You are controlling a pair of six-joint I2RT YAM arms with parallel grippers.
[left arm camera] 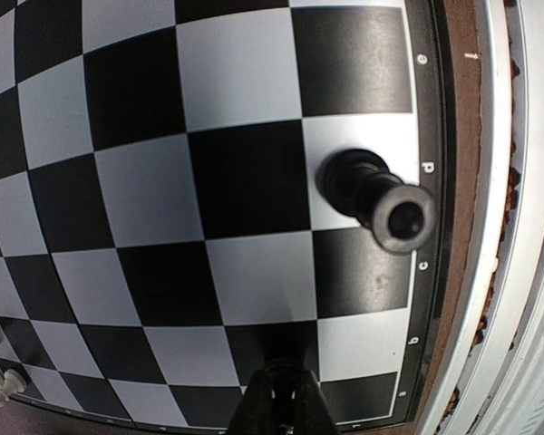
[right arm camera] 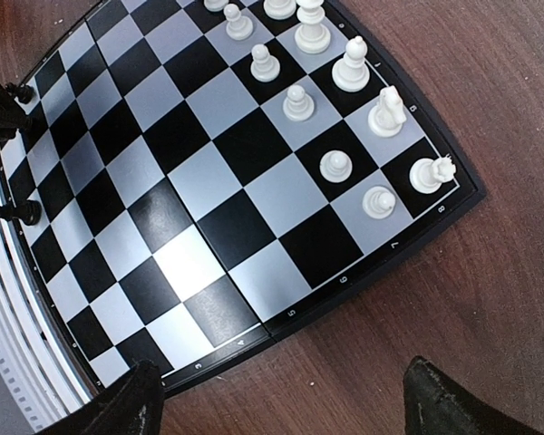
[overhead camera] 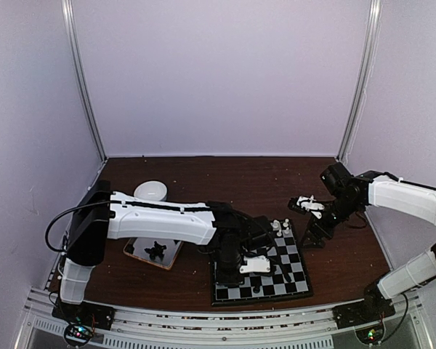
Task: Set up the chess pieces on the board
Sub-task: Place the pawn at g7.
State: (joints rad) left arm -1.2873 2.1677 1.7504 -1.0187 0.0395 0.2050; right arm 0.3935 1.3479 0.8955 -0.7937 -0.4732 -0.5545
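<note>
The board lies at the near middle of the table. It fills the left wrist view and shows in the right wrist view. One black chess piece stands on a light square by the letter d at the near edge. Several white pieces stand in rows 7 and 8 at the far end. My left gripper hovers low over the board, shut on what looks like a black piece. My right gripper is open and empty over the table beside the board's numbered edge.
A shallow wooden-rimmed tray left of the board holds more black pieces. A white bowl sits behind it. The left arm stretches across the tray. A metal rail runs along the table's near edge.
</note>
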